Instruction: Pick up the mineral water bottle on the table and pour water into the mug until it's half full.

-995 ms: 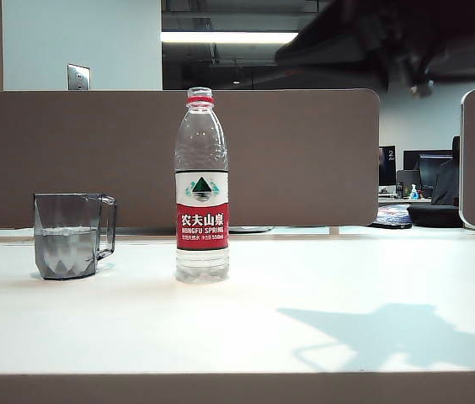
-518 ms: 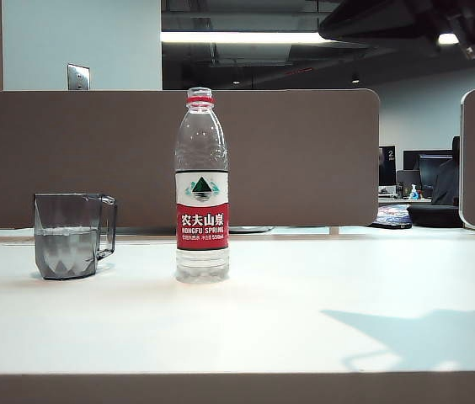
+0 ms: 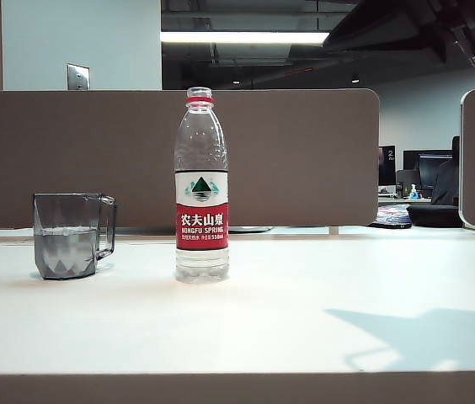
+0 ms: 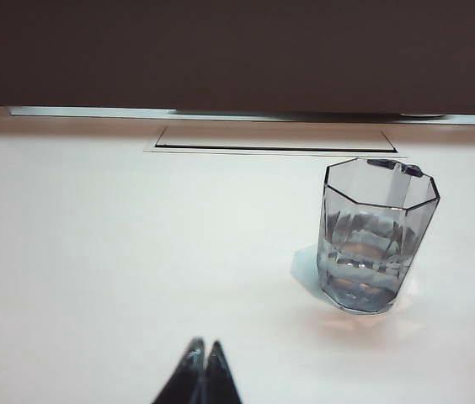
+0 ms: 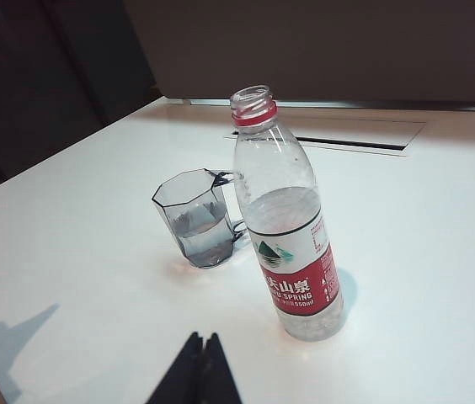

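Right now the mineral water bottle (image 3: 201, 185) stands straight up on the table (image 3: 305, 286), with the mug (image 3: 71, 235) near it at nine o'clock. The right gripper (image 5: 202, 349) is pressed together, up off the table, and the bottle sits near it at one o'clock. The left gripper (image 4: 205, 353) is pressed together too, nearer the mug. I think the right one should move away from the bottle.

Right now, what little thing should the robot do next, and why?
Probably pull the right gripper up and away, then rest. The mug already holds water to about half, and the mineral water bottle stands upright on the table, untouched. Both the right and left gripper are shut on nothing, so I would not pour more.
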Robot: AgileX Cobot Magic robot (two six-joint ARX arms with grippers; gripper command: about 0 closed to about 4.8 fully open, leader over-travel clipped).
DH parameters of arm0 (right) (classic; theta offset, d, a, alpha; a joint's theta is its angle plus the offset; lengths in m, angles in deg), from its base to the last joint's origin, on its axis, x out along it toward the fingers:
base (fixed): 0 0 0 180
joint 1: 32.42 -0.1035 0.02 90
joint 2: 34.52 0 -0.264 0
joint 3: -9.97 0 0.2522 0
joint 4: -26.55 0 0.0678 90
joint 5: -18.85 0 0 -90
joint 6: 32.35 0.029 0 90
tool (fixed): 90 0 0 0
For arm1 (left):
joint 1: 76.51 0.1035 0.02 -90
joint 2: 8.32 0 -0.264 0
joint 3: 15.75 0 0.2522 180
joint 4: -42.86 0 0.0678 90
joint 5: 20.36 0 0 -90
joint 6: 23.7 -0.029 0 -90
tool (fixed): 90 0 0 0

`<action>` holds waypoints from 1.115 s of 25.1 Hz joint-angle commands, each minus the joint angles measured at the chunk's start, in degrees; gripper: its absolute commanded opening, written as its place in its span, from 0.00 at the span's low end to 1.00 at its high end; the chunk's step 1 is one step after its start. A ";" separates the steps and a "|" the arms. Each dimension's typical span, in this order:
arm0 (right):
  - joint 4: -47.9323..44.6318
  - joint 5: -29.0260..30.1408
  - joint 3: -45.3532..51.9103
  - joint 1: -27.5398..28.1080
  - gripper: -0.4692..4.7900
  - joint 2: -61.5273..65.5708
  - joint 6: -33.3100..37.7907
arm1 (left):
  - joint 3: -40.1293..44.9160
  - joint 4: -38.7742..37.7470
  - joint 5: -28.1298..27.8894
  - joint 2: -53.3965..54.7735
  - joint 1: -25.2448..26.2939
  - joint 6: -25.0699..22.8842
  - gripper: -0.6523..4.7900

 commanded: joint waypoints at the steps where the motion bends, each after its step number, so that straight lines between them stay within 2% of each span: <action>1: -0.59 -0.07 -0.20 -0.24 0.08 -0.68 -0.20 | -0.20 0.52 0.26 0.02 0.00 -0.02 0.11; 2: -0.55 -0.28 -0.20 -0.20 0.08 -1.40 -1.92 | -0.20 0.52 0.26 0.02 0.00 -0.02 0.11; 5: 1.11 -0.28 -0.20 -0.09 0.08 -3.61 -13.90 | -0.20 0.55 0.26 0.02 0.00 -0.02 0.11; 8: 6.03 -0.55 -0.20 -0.04 0.08 -8.87 -21.42 | -0.20 0.52 0.24 0.02 0.00 -0.02 0.11; 10: 11.50 -4.59 -0.07 0.50 0.08 -14.47 -25.97 | -0.20 0.55 0.26 0.02 0.00 -0.02 0.11; 11: 15.87 -10.16 0.48 2.08 0.08 -19.74 -27.39 | -0.20 0.55 0.26 0.02 0.00 -0.02 0.11; 12: 17.57 -15.78 2.32 5.42 0.08 -25.20 -26.64 | -0.20 0.50 0.22 0.02 0.00 -0.02 0.11; 13: 16.85 -17.31 3.85 7.91 0.08 -27.80 -25.22 | -0.20 0.55 0.24 0.02 0.00 -0.02 0.11; 17: 12.15 -17.62 10.43 16.61 0.08 -35.78 -18.10 | -0.20 0.52 0.26 0.02 0.00 -0.02 0.11; 18: 10.21 -15.74 13.86 20.06 0.08 -38.71 -14.29 | -0.20 0.55 0.26 0.02 0.02 -0.02 0.11; 20: 10.14 -12.96 16.33 22.27 0.08 -41.20 -12.02 | -0.20 0.50 0.24 0.02 0.02 -0.02 0.11; 25: 10.67 -4.79 22.40 26.47 0.08 -47.52 -10.36 | -0.20 0.50 0.26 0.02 0.02 -0.02 0.11; 28: 12.37 -3.67 24.13 27.63 0.08 -50.16 -10.23 | -0.20 0.52 0.24 0.02 0.02 -0.02 0.11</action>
